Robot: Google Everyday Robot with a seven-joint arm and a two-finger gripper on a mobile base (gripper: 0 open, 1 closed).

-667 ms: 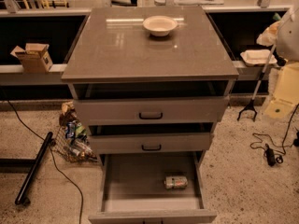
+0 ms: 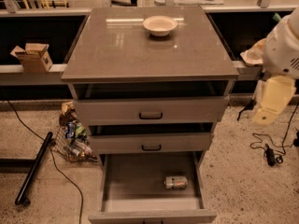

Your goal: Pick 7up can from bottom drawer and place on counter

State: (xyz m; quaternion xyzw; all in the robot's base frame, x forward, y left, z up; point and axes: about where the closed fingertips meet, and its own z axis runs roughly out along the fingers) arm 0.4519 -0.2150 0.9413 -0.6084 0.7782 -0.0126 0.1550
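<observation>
The 7up can (image 2: 175, 182) lies on its side on the floor of the open bottom drawer (image 2: 135, 181), towards the drawer's right front. The counter (image 2: 126, 50) is the glossy gray-brown top of the cabinet, above the drawers. My arm comes in at the right edge, and its cream-coloured gripper end (image 2: 269, 102) hangs in the air to the right of the cabinet, level with the top drawer front. The gripper is well above and to the right of the can and touches nothing.
A cream bowl (image 2: 160, 25) stands at the back of the counter. Two drawer fronts with dark handles (image 2: 150, 115) sit partly open above the bottom drawer. A pile of litter (image 2: 72, 136) and a black pole (image 2: 35, 167) lie on the left floor, cables (image 2: 268, 150) on the right.
My arm's cream end has shifted slightly down and to the left, towards the cabinet. The can, drawers and bowl have not moved.
</observation>
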